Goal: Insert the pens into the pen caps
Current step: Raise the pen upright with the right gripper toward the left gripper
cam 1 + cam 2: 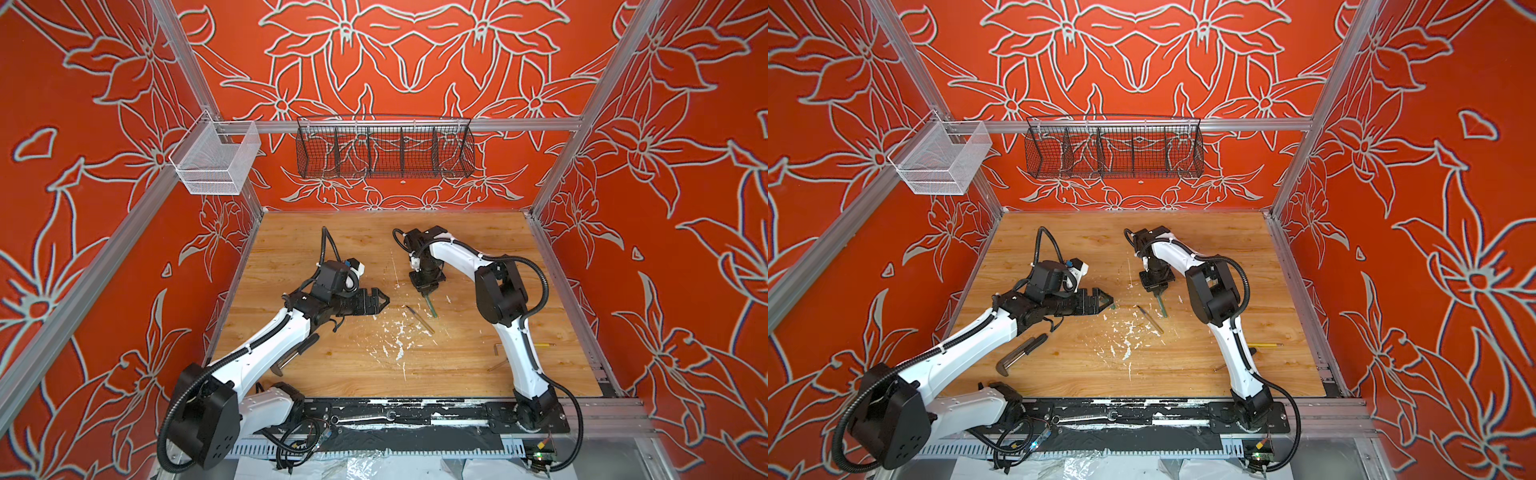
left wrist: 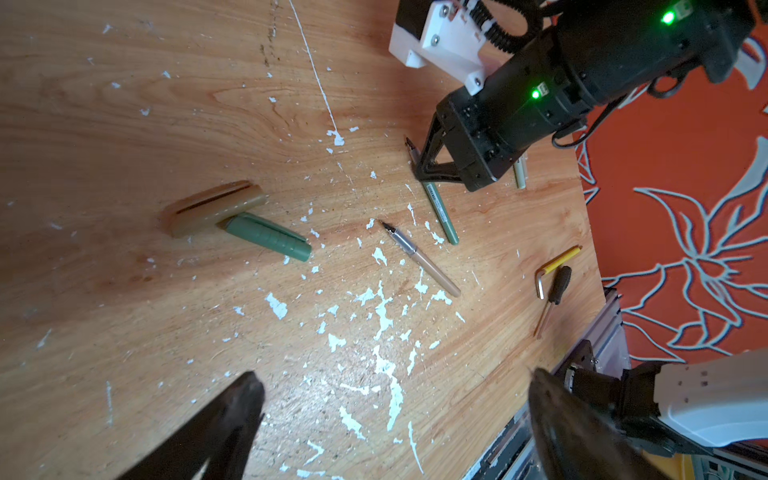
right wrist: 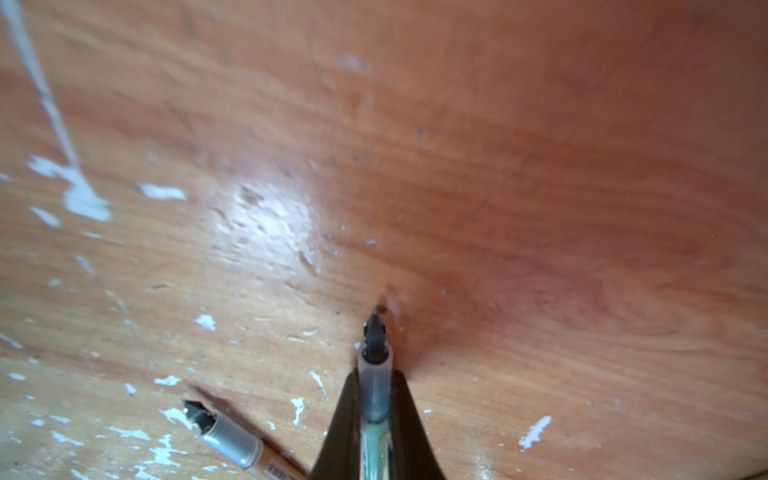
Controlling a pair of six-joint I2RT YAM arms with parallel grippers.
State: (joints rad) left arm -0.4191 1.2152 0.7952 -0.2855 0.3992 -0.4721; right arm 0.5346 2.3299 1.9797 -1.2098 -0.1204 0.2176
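My right jaws are clamped on the dark green pen [image 3: 375, 386], down at the surface [image 3: 540, 166]. My left jaws stand wide open, empty; a tan pen [image 2: 422, 261] lies nearby.

- Robot test cell in a lab; nothing domestic or retail about it.
- Boxed in by aluminium frame rails [image 1: 523, 124], with red flower-print wall panels [image 1: 415, 41] on three sides.
- Left arm [image 1: 270, 340] and right arm [image 1: 513, 345] are mounted on a black base plate [image 1: 469, 413] at the front edge, above a slotted cable duct [image 1: 249, 450].
- Wooden tabletop [image 1: 353, 374] is scuffed, with white flecks [image 1: 399, 336].
- Black wire basket [image 1: 384, 153] and white mesh basket [image 1: 216, 162] hang on the rails.
- Spanner [image 1: 365, 419] lies on the base plate; hex key [image 2: 540, 282] lies on the wood.
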